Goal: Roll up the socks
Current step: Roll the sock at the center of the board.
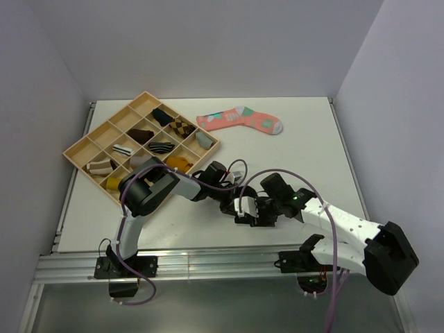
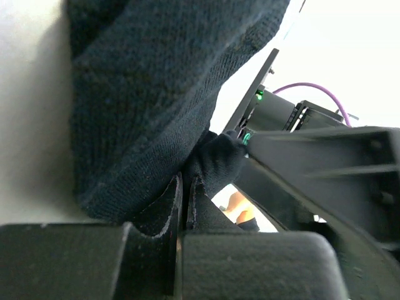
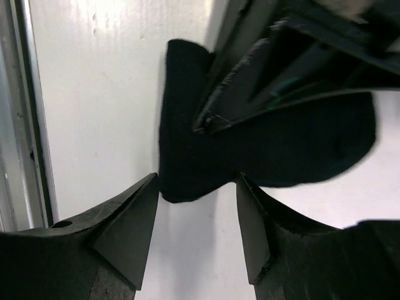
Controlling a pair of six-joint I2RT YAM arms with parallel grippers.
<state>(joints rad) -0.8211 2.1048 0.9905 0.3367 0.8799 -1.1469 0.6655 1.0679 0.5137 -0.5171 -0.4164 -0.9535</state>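
Note:
The black sock [image 2: 144, 112] lies on the table by my left gripper [image 2: 185, 187], whose jaws are shut on a fold of its fabric. In the right wrist view the sock [image 3: 187, 156] lies on the white table just ahead of my right gripper [image 3: 197, 187], which is open with its tips either side of the sock's near edge, not closed on it. The left gripper's fingers [image 3: 250, 81] pinch the sock from the side. In the top view both grippers meet at the table's near middle: left [image 1: 232, 198], right [image 1: 253, 208]. A mustard-yellow piece [image 1: 179, 163] lies in a near tray compartment.
A wooden compartment tray [image 1: 104, 123] with several small sock bundles stands at the back left. A pink patterned sock [image 1: 239, 119] lies flat at the back centre. The metal front rail [image 1: 208, 263] runs along the near edge, and grey walls close in both sides.

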